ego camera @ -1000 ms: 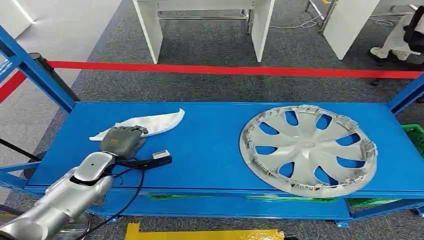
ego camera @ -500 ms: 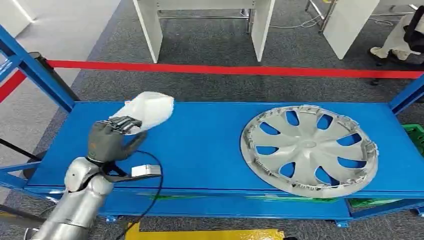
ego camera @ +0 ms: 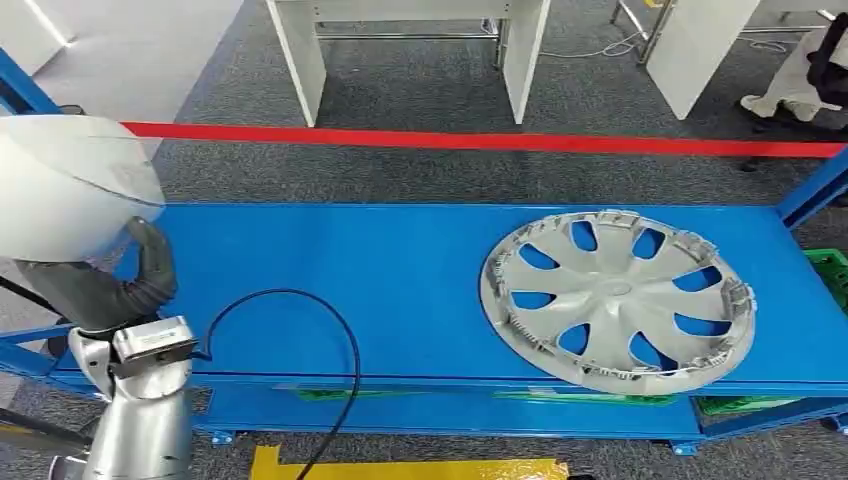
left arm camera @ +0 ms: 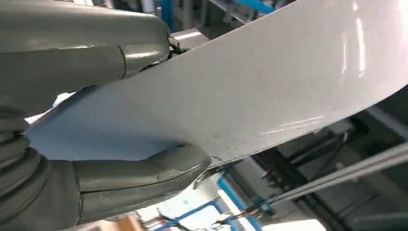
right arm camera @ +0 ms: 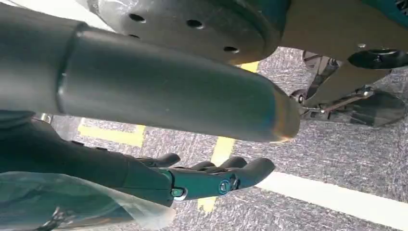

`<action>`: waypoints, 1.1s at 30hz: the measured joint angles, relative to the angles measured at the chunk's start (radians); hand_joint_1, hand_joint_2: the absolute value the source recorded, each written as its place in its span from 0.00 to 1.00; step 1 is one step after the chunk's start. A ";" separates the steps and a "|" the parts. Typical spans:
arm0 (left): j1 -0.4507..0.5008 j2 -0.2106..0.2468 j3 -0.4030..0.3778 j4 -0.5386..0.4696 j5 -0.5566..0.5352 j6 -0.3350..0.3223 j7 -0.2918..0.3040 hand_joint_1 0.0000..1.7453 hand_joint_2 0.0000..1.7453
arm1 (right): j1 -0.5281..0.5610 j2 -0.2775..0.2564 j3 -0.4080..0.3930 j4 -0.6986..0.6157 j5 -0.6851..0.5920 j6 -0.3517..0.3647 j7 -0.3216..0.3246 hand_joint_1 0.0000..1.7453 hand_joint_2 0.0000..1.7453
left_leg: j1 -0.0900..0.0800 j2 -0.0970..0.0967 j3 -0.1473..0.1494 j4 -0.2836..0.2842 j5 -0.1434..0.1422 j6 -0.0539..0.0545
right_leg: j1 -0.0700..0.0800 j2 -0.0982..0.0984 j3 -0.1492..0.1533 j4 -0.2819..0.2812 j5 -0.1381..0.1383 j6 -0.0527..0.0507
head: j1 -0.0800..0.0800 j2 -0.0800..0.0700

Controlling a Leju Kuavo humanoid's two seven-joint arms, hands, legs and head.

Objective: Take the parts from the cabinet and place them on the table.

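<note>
Far left, the left hand point(ego camera: 95, 285) now grips the white part point(ego camera: 70, 185) raised high off the blue surface point(ego camera: 400, 290), where a second ago it still lay flat under the fingers; the left wrist view shows thumb and fingers clamped on its edge. To the right, the silver wheel cover point(ego camera: 615, 298) stays put. The right hand point(right arm camera: 211, 178) hangs over the floor, fingers loosely apart, holding nothing.
</note>
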 joint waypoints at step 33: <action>0.329 0.168 -0.343 -0.212 0.684 -0.087 0.000 1.00 1.00 | 0.012 0.011 -0.017 0.000 0.054 -0.206 -0.216 0.00 0.00 | 0.010 0.003 -0.090 0.099 -0.043 -0.021 | -0.006 -0.004 -0.006 0.004 0.005 -0.020 | 0.003 0.000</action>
